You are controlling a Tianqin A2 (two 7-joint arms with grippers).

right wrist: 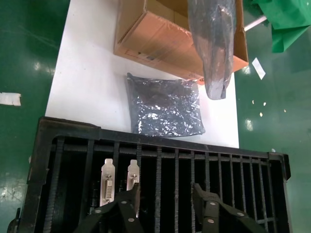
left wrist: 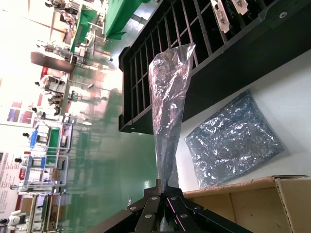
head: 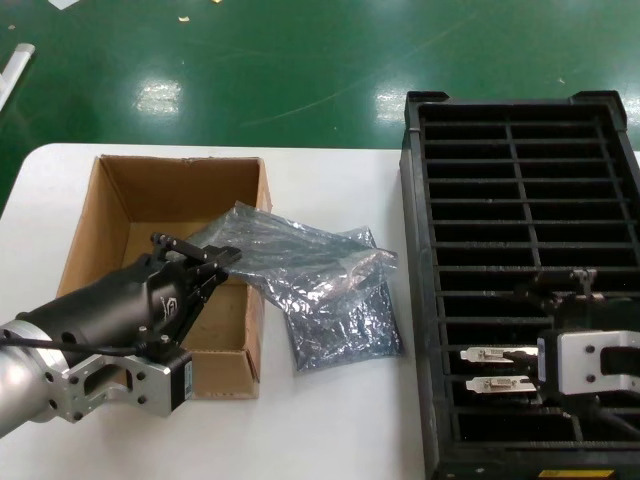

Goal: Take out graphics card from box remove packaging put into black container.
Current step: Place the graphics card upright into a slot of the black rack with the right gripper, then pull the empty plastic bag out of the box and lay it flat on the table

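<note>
At nine o'clock on the white table sits one brown cardboard box, open at the top. Our left gripper reaches over its three o'clock wall with the fingers pinched tight on one silver bag, which hangs in the air above the table. In the left wrist view the bag stands out from the closed fingertips as a long crumpled cone. We count two bags: the second bag lies flat on the table just beside the box, at about six o'clock from the held one, also seen in the right wrist view.

At three o'clock stands one black crate with many narrow slots. We count two graphics cards standing in neighbouring slots near its six o'clock end, their silver brackets side by side and facing up. Our right gripper hovers over the crate just beside the cards, at their three o'clock, with its fingers spread wide and holding nothing.
</note>
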